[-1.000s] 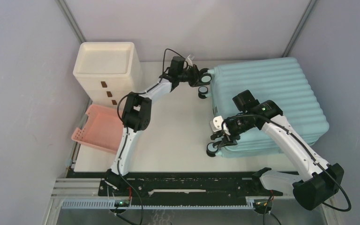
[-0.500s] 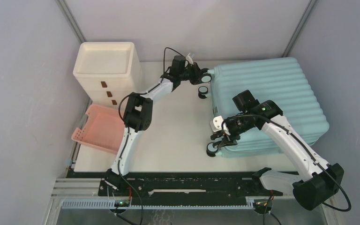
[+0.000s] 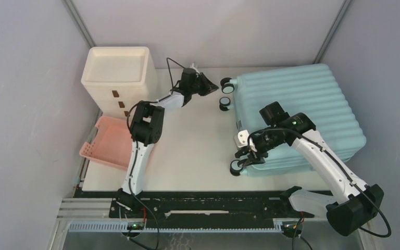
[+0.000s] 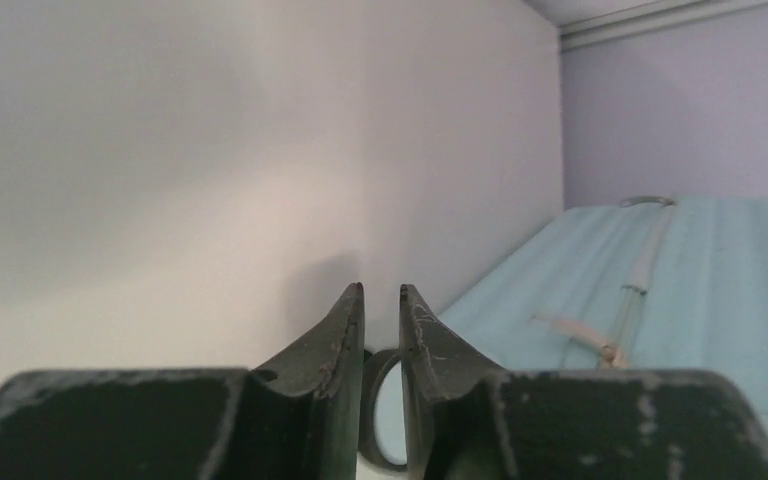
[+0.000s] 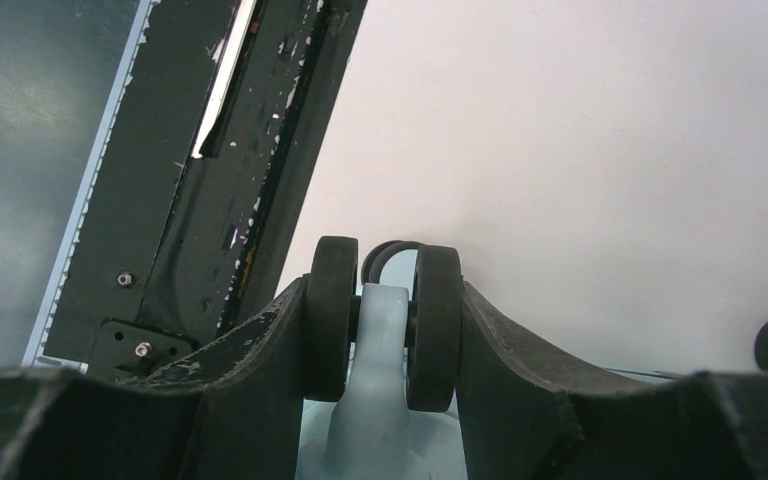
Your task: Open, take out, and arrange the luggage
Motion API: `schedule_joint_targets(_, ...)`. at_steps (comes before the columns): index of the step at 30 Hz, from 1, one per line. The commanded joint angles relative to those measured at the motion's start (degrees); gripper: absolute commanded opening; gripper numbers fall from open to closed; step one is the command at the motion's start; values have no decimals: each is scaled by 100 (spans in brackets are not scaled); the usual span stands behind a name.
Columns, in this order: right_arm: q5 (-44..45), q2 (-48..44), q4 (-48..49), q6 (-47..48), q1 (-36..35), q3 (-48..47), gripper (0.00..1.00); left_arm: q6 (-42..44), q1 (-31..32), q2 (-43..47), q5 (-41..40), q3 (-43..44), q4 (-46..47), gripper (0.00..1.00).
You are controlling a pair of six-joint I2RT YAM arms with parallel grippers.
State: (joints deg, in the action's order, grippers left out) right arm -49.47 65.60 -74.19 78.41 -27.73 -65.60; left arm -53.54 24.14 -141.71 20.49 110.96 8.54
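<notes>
Top external view: the luggage (image 3: 297, 109) lies flat on its side at the far right corner of the table (image 3: 192, 146), ribbed shell up. Its wheeled end faces the middle of the table.

Progress, as a judgement: early.
- Shell closed, no gap at the seam, no lining showing.
- Nothing taken out and nothing arranged.
- Opening, unpacking and arranging all remain.

Left gripper (image 3: 213, 86):
- Near the far edge of the table, just beside the far caster (image 3: 227, 86), not touching it.
- In the left wrist view the jaws stand a narrow slit apart with nothing between them; a wheel shows beyond the tips.
- Released, carrying nothing.

Right gripper (image 3: 242, 160):
- At the near left corner of the luggage.
- The right wrist view shows the fingers clenched around the near-left caster (image 5: 436, 320), with its twin black wheels pressed between the pads.

Counts:
- Luggage: one.
- Casters clearly seen from above: three, two at the far end of the wheeled side and one at the near end. A fourth cannot be made out behind the right gripper.
- Cream cabinet (image 3: 117, 73): one, at the far left corner, with three small brown pulls down its front.
- Pink basket (image 3: 91, 151): one, at the left edge, nothing visible in it.
- Arms: two.
</notes>
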Motion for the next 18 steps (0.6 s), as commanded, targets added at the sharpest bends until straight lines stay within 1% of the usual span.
schedule_joint_targets(1,-1060,-226,-78,-50,-66,129,42,378,-23,1185,-476,-805,462,25)
schedule_joint_targets(2,-1024,-294,38,-275,-66,127,52,459,-16,1355,-513,-1004,492,27)
schedule_joint_targets(4,-913,-471,378,-742,-78,120,71,566,-15,1711,-510,-1407,569,30)
schedule_joint_targets(6,-668,-647,706,-1202,-118,76,83,669,7,2155,-503,-1848,699,34)
schedule_joint_targets(7,-487,-688,757,-1352,-126,-5,87,735,22,2330,-496,-2064,760,37)
schedule_joint_targets(11,-235,-662,520,-1677,-91,-541,93,1143,151,3096,-479,-2818,842,45)
schedule_joint_targets(14,-451,-714,259,-1694,39,-762,93,1518,294,3739,-539,-3440,858,50)
schedule_joint_targets(18,-791,-966,35,-1674,397,-773,93,2067,533,4782,-668,-4495,1131,55)
